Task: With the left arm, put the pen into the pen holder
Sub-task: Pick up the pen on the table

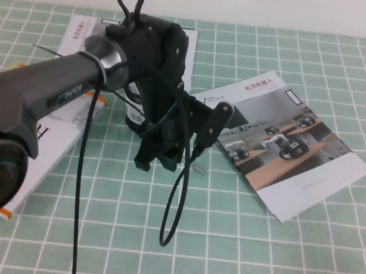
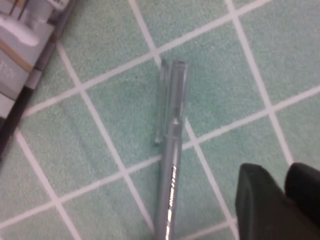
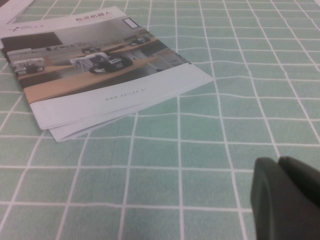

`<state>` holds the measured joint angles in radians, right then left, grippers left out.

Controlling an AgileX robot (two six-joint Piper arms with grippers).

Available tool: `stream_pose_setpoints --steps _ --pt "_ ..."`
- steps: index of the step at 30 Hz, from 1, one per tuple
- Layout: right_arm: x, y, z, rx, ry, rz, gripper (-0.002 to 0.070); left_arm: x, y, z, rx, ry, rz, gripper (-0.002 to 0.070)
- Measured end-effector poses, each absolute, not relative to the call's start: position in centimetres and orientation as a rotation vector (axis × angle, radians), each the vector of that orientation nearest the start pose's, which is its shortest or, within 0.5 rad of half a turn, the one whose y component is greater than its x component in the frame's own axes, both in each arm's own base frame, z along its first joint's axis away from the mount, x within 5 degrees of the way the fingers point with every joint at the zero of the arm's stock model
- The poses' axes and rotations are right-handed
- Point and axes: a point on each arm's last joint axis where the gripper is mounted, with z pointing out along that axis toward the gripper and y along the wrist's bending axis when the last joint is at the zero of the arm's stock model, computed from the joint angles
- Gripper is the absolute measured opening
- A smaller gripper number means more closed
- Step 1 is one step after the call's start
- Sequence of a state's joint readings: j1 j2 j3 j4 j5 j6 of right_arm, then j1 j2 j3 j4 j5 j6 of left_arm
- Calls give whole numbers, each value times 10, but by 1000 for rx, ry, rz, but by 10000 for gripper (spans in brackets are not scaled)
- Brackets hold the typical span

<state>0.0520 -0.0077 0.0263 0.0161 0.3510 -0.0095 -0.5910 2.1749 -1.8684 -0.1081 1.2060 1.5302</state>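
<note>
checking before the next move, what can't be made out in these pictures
- Pen holder: high view, almost wholly hidden behind the left arm; its opening does not show.
- Pen: left wrist view, lower end cut off by the picture's edge; in the high view only a tip shows under the left hand.
- Left hand: both fingertips show, nearly shut; the rest is cut off in the left wrist view.
- Right hand: right wrist view, cut off at the corner.

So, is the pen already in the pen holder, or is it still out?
Out. The pen lies flat on the green checked cloth, below the left claw. The right claw is away, near the brochure.
</note>
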Motion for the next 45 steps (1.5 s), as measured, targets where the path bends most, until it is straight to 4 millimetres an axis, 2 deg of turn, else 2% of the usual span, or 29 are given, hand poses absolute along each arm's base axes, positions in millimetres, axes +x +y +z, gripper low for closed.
stream_pose_setpoints --steps 9,15,19,25,31,45 --pt "53 3 173 -47 1853 45 -20 381 -266 206 -2929 -1712 -22 321" --pt "53 3 173 -47 1853 45 -20 386 -269 204 -2964 -1739 -64 365" --pt "53 3 173 -47 1853 45 -20 388 -270 200 -2966 -1742 -68 368" --pt "53 3 173 -47 1853 45 -20 390 -269 184 -2920 -1732 -45 368" --pt "53 3 173 -47 1853 45 -20 394 -265 182 -2858 -1780 -114 358" --pt "53 3 173 -47 1853 45 -20 391 -257 179 -2669 -1892 -121 169"
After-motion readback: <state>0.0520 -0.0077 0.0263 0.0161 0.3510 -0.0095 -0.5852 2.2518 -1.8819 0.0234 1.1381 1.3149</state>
